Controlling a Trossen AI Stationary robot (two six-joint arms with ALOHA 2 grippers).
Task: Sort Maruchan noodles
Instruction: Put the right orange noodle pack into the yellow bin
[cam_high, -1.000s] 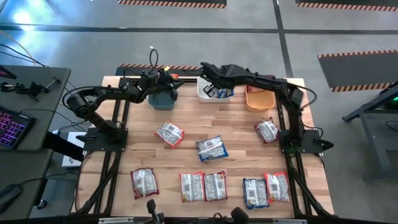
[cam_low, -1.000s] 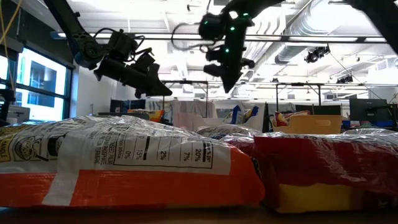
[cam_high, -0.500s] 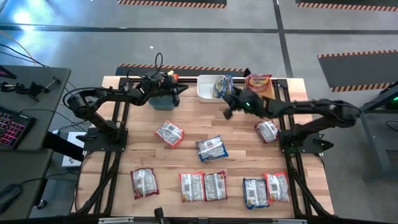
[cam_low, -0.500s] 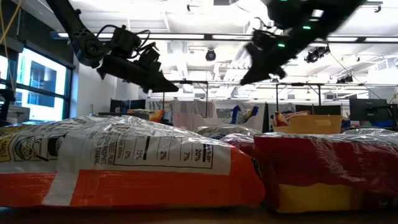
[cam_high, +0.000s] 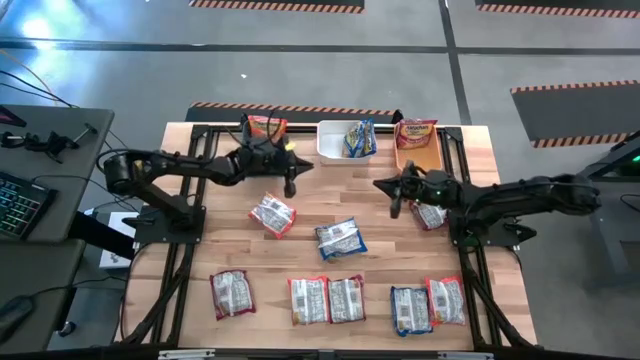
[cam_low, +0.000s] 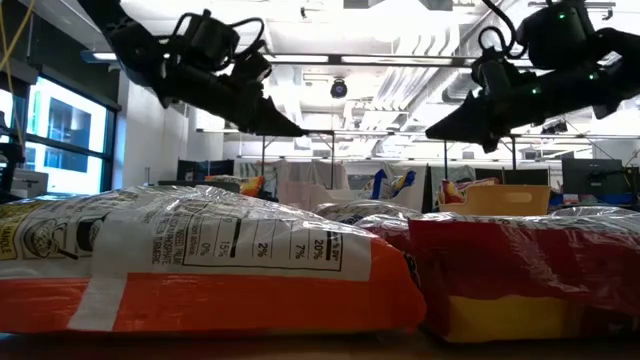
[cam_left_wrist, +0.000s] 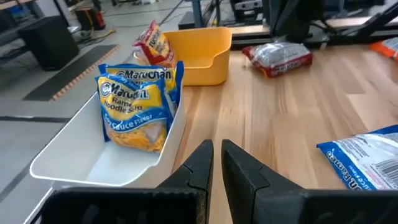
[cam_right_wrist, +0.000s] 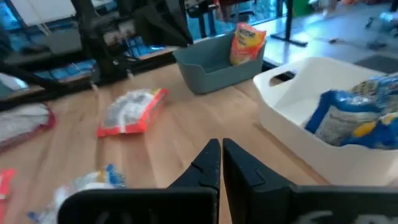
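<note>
Pale wood forms the desk, which carries three bins along its far edge so each colour has its own destination. The teal bin holds an orange packet, the white bin blue packets, the orange bin a red one. The unsorted Maruchan noodles lie face-down, some spread apart, others in touching pairs. The left hand and right hand hover over mid-desk, fingers together, gripping nothing, probably between picks.

teal bin, white bin and orange bin line the wooden table's far edge.
</note>
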